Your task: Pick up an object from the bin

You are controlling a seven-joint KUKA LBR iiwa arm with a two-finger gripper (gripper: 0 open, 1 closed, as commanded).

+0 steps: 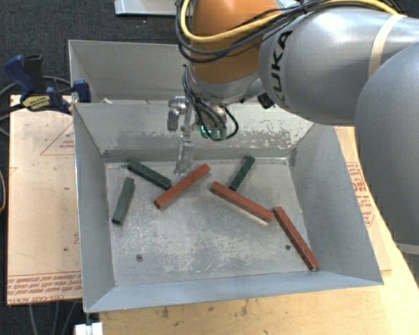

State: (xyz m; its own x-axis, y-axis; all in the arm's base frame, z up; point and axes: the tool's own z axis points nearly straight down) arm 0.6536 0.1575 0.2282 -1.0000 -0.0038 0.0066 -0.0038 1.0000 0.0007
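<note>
Camera view: a grey metal bin (pixel 91 208) seen from above, with six slim bars scattered apart on its floor.
Arm: the silver KUKA arm reaches in from the right, and its orange wrist cover hangs over the back wall of the bin.
Gripper (pixel 184 165): it points straight down as one narrow metal blade in the rear middle of the bin, its tip low over the floor.
Claw state: I cannot tell from this angle how far open it is, or whether it has hold of anything.
Nearest thing: a red-brown bar (pixel 183 185) lies on a slant in the middle of the floor, its upper right end just beside the gripper tip.
Second nearest: a dark green bar (pixel 149 174) lies just left of the tip, and its lower end meets the red-brown bar.
Left side: another green bar (pixel 123 201) lies alone, well apart from the gripper.
Right of centre: a short green bar (pixel 241 173) leans down toward a long red bar with a pale edge (pixel 241 202).
Far right: a red-brown bar by the right wall (pixel 295 238) lies slanted, near the pale-edged bar's lower end.
</note>
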